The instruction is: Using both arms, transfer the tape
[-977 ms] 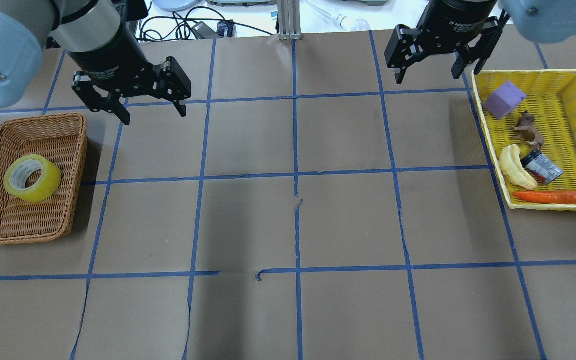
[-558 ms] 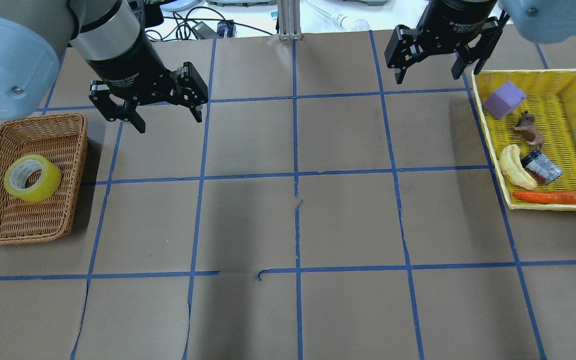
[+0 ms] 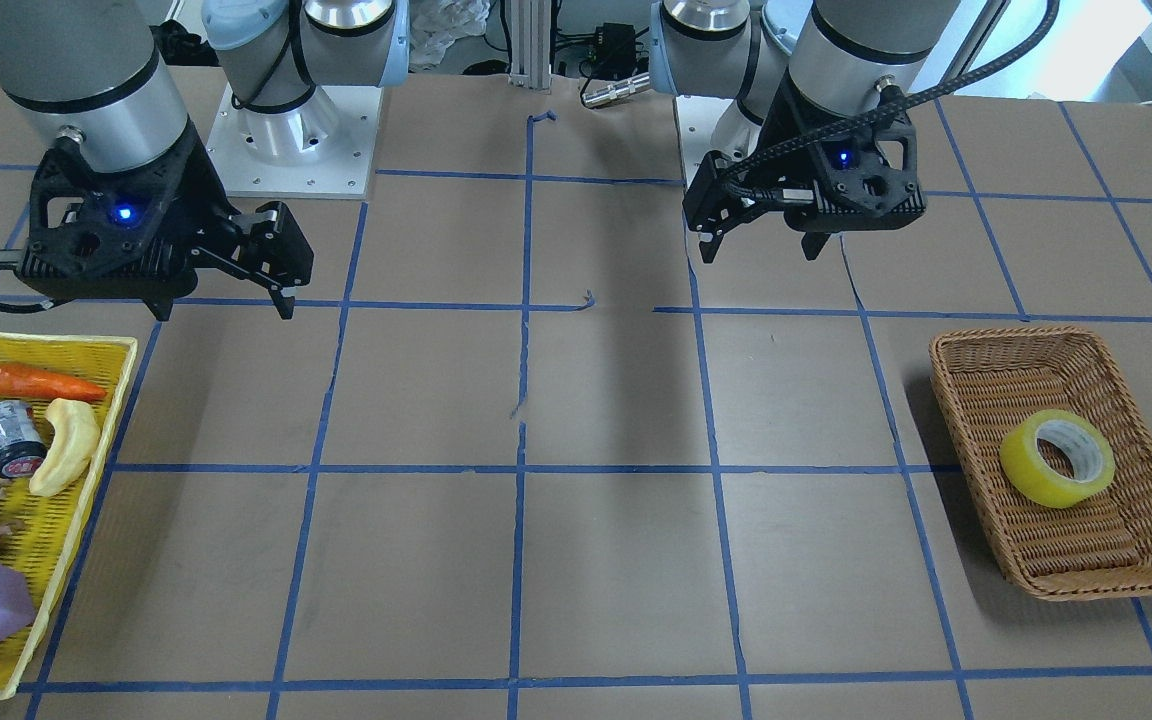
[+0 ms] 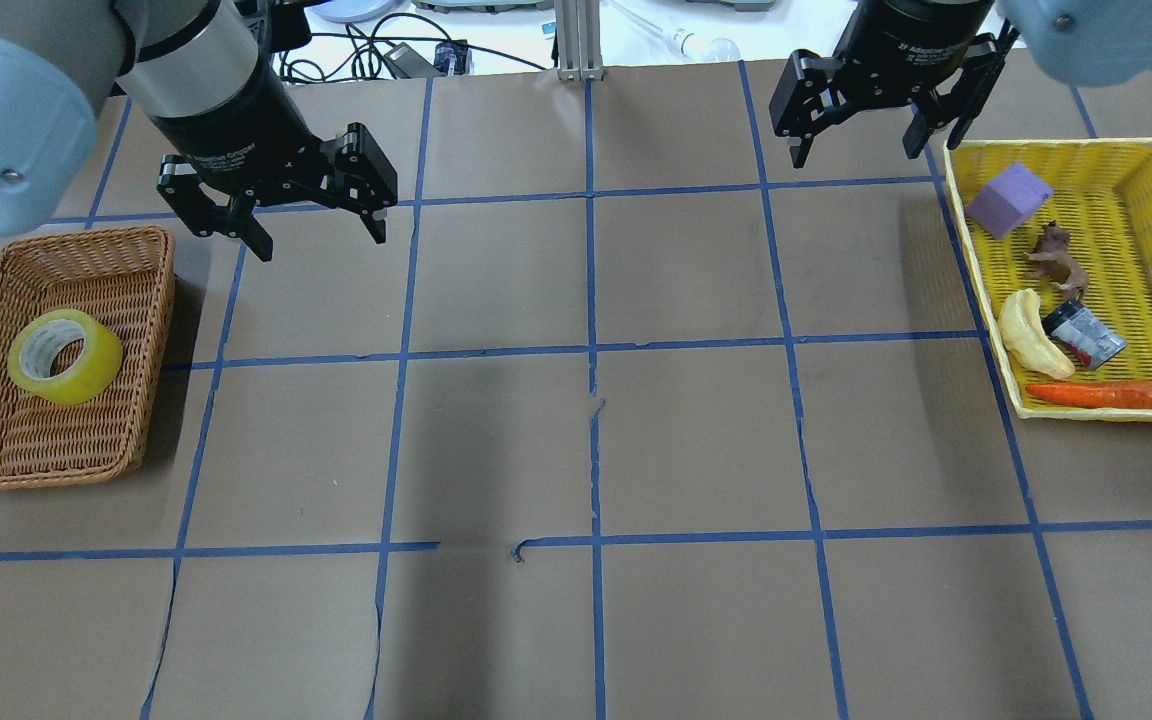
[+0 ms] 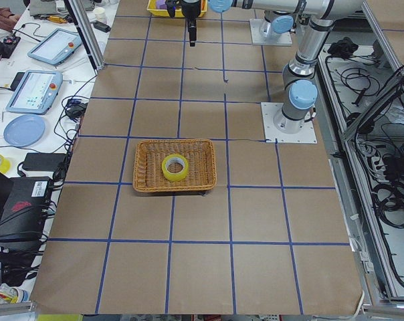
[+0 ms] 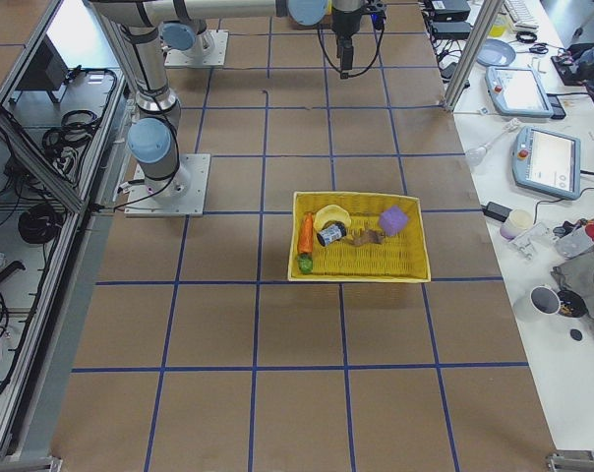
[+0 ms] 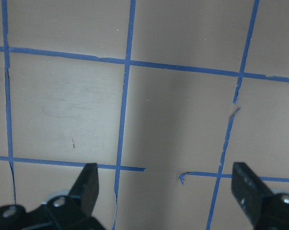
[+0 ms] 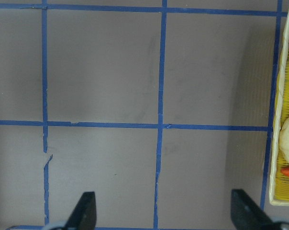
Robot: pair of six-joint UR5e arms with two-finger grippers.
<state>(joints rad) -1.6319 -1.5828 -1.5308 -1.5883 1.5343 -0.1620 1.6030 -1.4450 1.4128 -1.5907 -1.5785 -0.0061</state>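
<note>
- Yellow and translucent, the roll of packing tape (image 4: 64,357) lies tilted in the wicker basket (image 4: 151,400), its whitish core facing up. Nothing touches it.
- The wicker basket sits on the brown paper table cover (image 4: 686,450) at the robot's left end. From the left end of the table, the tape (image 5: 175,167) appears near the basket's middle.
- The left gripper (image 4: 318,243) hangs above the table, beyond the basket's far inner corner and apart from it. Its two black fingers are spread wide with nothing between them. The left wrist camera shows both fingertips (image 7: 89,184) at the bottom edge, over bare paper and blue tape grid lines (image 7: 127,62).
- The right gripper (image 4: 853,155) hangs at the far right of the table, just beside the near-side corner of the yellow woven basket (image 4: 1056,143). Its fingers are also parted and hold nothing. In its wrist view the fingertips (image 8: 84,211) frame bare paper, with the yellow basket's rim at the right edge.
- The yellow basket holds a purple block (image 4: 1008,199), a small brown animal figure (image 4: 1058,258), a pale banana toy (image 4: 1031,335), a small can (image 4: 1084,336) lying against the banana, and an orange carrot toy (image 4: 1096,394) with green leaves.
- From across the table, the left gripper (image 3: 758,250) and the right gripper (image 3: 224,310) each show a blue light on their mounts. The tape (image 3: 1057,459) rests well apart from both.
</note>
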